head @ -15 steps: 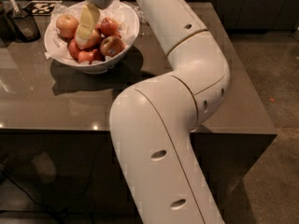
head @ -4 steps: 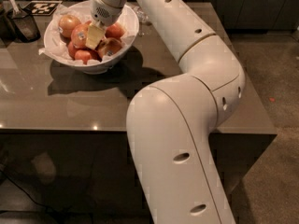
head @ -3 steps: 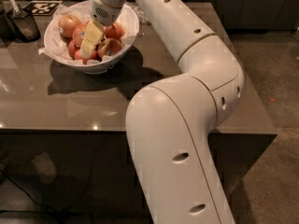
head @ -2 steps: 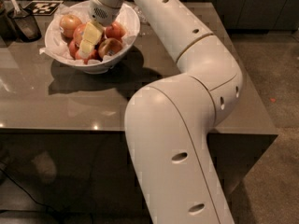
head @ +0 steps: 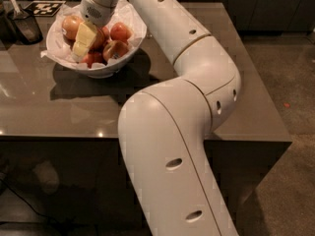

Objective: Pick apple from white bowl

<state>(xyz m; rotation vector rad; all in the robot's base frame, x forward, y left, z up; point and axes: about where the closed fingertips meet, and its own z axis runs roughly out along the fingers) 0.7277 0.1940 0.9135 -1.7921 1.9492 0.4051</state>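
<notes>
Camera view: the gripper (head: pixel 81 45) sits low inside the white bowl (head: pixel 106 72), toward 10 o'clock on the table (head: pixel 49 102). The apple (head: pixel 100 37) touches it at 3 o'clock. Whether it grasps anything, I cannot tell.

No lettering, brand or number legible anywhere on the scene. Closest to a sign: a black-and-white patterned square card (head: pixel 44 7), lying flat on the dark table (head: pixel 74 107) at its far left corner, just behind the white bowl (head: pixel 106 69); blocky pattern only, not readable as letters or digits. Gripper (head: pixel 83 39) down inside the white bowl among the apples (head: pixel 120 32), with no readable marking.
</notes>
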